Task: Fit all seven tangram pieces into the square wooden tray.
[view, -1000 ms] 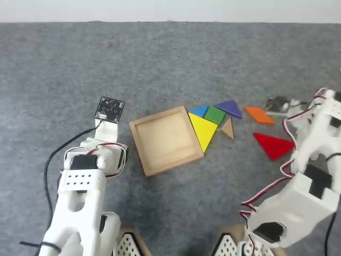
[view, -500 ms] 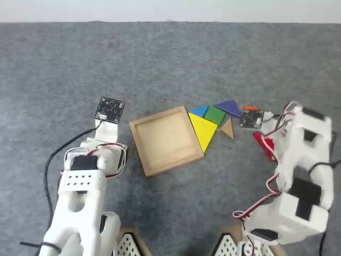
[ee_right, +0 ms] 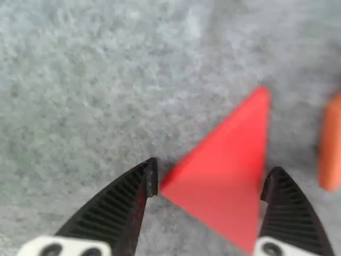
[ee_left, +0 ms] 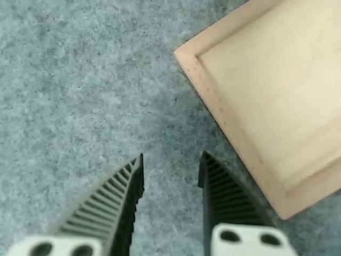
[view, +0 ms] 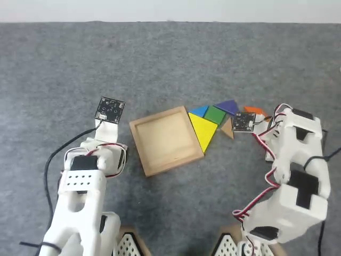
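The square wooden tray [view: 160, 114] lies mid-table with nothing in it; its corner [ee_left: 256, 96] is close ahead of my open left gripper [ee_left: 172, 160], which hovers over bare carpet. Against the tray's right side lie the yellow triangle [view: 202, 128], blue piece [view: 199, 111], green square [view: 214, 114], purple piece [view: 228, 106] and a small tan triangle [view: 227, 128]. My right gripper [ee_right: 213, 169] is open, its fingers straddling one end of the red triangle [ee_right: 229, 186]. The orange piece [ee_right: 333, 144] lies just beside it.
Grey carpet covers the table. The right arm [view: 295, 160] stands over the spot right of the piece cluster. The left arm [view: 85, 176] sits left of the tray. Open carpet stretches behind the tray and pieces.
The right arm has swung left from the table's right edge and now stands over the red triangle, covering it from above. The left arm has not moved.
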You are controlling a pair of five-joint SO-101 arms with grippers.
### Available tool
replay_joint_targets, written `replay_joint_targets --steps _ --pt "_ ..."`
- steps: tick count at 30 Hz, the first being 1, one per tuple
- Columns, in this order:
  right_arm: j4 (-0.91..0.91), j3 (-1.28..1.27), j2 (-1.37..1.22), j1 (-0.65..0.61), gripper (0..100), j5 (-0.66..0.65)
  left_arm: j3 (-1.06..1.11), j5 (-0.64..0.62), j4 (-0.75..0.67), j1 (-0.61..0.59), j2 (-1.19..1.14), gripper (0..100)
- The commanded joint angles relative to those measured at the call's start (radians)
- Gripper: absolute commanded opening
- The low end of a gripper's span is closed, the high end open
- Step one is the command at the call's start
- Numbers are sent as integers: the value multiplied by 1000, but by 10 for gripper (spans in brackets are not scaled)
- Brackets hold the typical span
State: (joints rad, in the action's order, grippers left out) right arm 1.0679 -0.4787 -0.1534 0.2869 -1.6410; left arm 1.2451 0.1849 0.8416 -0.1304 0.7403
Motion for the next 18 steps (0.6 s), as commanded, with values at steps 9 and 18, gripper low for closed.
replay_joint_targets --steps 9,18 --pt "105 84 82 47 314 -15 -5 9 -18 6 0 170" --pt "84 81 73 70 316 -60 -5 9 -17 6 0 170"
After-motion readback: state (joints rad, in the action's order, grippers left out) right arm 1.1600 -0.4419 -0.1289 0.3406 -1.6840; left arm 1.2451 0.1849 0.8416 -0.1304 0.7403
